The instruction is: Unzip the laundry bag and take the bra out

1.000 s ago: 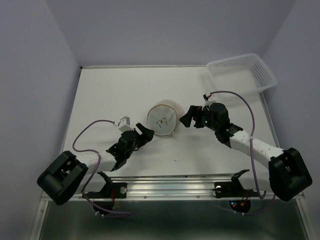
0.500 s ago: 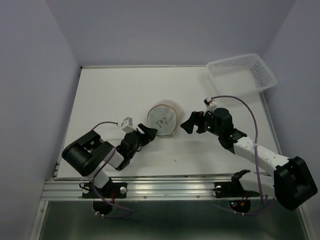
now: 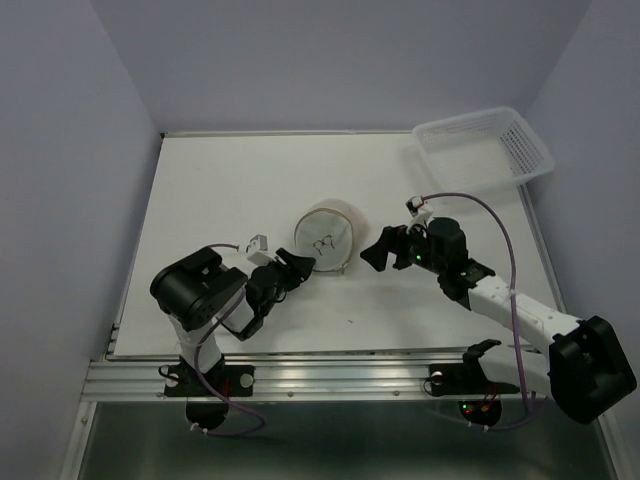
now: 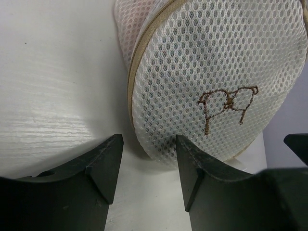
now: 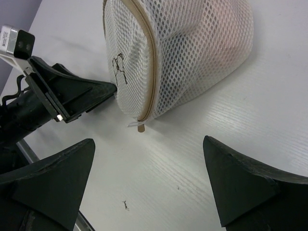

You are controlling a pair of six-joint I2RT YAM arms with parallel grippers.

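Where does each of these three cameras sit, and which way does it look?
Top external: high behind the arms, looking down on the table; both arms show, left pincer and right pincer flanking the laundry bag.
Left wrist: on the left arm, looking past its fingers at the bag's embroidered face.
Right wrist: on the right arm, looking between its fingers at the bag's zipper pull.
Shared: all show the bag; right wrist also sees the left pincer.

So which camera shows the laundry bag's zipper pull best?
Right wrist: the zipper pull shows plainly at the rim of the laundry bag. Left wrist shows only mesh and rim; the top view is too far.
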